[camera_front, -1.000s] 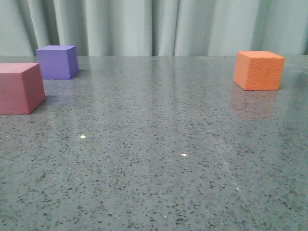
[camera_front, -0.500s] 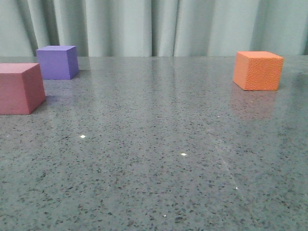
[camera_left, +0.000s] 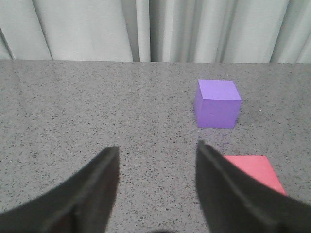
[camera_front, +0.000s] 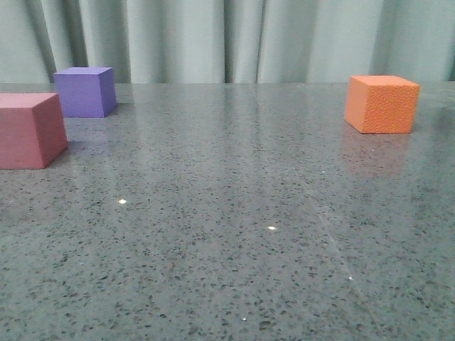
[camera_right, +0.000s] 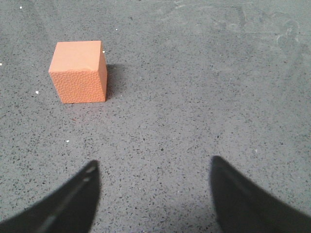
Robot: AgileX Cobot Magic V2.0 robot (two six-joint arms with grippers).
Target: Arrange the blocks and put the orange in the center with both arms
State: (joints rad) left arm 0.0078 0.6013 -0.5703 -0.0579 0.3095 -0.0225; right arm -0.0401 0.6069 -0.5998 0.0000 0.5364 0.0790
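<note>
The orange cube (camera_front: 382,104) sits at the far right of the grey speckled table (camera_front: 227,234). The purple cube (camera_front: 85,91) stands at the far left, with the pink-red cube (camera_front: 30,130) nearer and at the left edge of the front view. My left gripper (camera_left: 156,148) is open and empty above bare table; the purple cube (camera_left: 217,103) lies ahead of it and the pink-red cube (camera_left: 253,171) is partly hidden behind one finger. My right gripper (camera_right: 153,162) is open and empty; the orange cube (camera_right: 79,72) lies ahead of it, off to one side. Neither gripper shows in the front view.
A pale pleated curtain (camera_front: 227,39) hangs behind the table's far edge. The wide stretch of table between the left cubes and the orange cube holds nothing but small light specks.
</note>
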